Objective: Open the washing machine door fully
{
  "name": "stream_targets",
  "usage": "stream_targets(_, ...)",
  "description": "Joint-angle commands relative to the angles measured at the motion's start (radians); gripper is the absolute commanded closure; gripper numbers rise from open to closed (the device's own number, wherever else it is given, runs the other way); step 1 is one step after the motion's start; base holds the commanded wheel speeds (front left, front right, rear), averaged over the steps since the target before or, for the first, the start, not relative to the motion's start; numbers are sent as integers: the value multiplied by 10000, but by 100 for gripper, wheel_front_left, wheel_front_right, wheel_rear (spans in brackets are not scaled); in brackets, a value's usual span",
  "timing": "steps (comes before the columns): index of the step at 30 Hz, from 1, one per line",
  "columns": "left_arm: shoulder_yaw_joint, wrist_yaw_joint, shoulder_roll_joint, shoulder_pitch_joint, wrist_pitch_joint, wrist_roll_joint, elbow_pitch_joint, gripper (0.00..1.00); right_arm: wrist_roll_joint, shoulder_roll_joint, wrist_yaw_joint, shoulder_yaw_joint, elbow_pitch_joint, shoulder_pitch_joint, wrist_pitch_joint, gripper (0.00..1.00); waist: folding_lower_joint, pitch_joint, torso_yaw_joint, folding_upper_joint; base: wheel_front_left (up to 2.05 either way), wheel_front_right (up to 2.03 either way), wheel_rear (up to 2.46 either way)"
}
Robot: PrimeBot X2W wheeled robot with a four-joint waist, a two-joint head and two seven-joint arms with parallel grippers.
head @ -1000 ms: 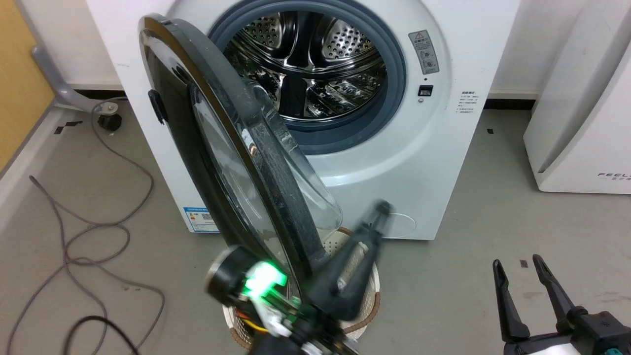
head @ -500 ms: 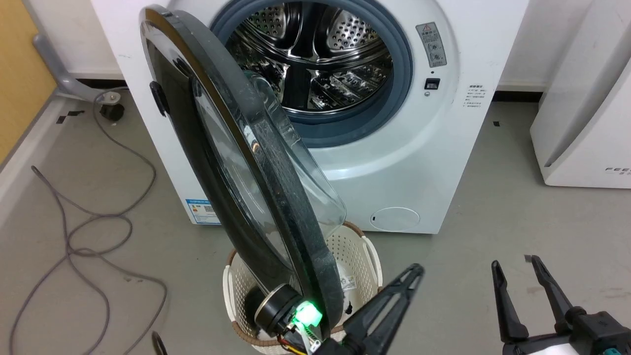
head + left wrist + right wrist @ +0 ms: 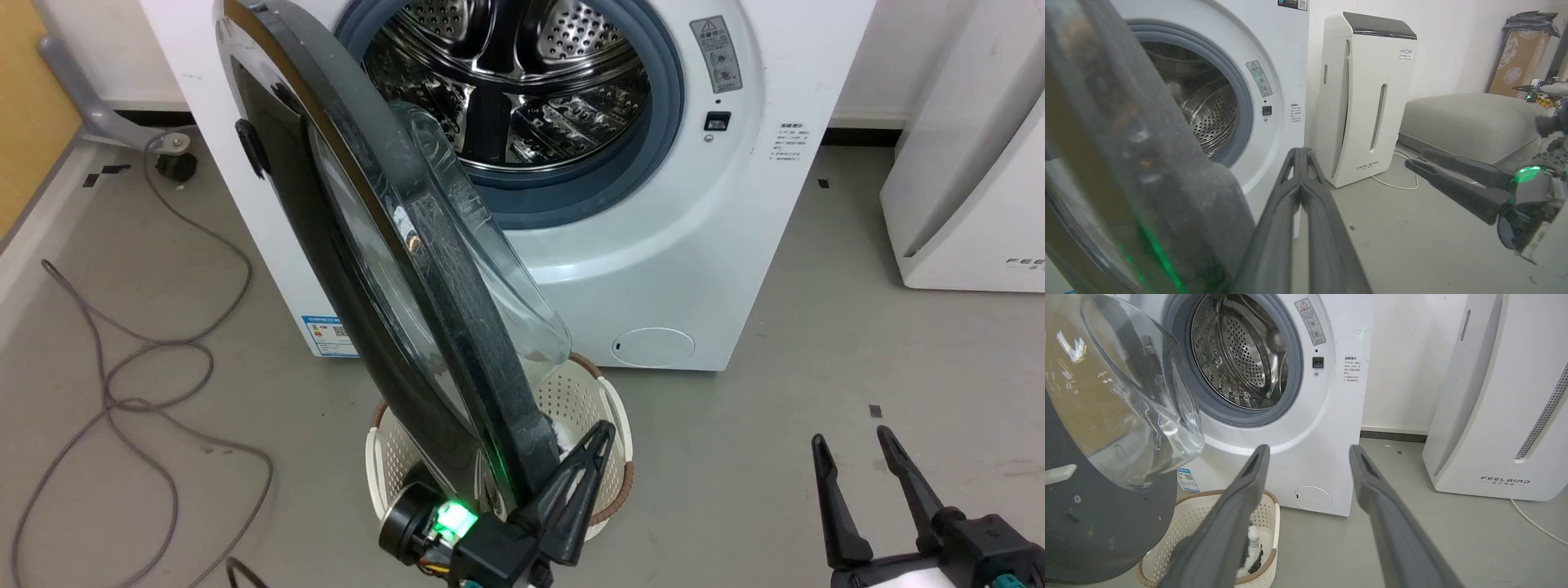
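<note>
Head view: we see glossy black washing machine door ajar, now nearer left gripper, fingers together; right gripper, fingers apart.

The washing machine door juts from the left side of the washing machine, over a basket on the floor. An appliance stands to its right.

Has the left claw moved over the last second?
Yes. The left claw has pulled back: its tips were beside the small round flap, and now lie well below it in the head view, by the lower rim of the washing machine door.
</note>
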Motion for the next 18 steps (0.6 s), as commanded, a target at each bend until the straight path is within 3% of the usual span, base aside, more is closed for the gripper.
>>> stream_targets(1, 62, 13, 4, 110, -42, -45, 170, 100, -91, 45, 52, -16, 28, -142, -45, 0, 0, 23, 43, -1, 0, 0, 0)
stream_targets(18, 450, -144, 47, 809, -42, 155, 195, 100, -22, 45, 52, 89, 212, 123, -45, 0, 0, -324, 829, -1, 0, 0, 0)
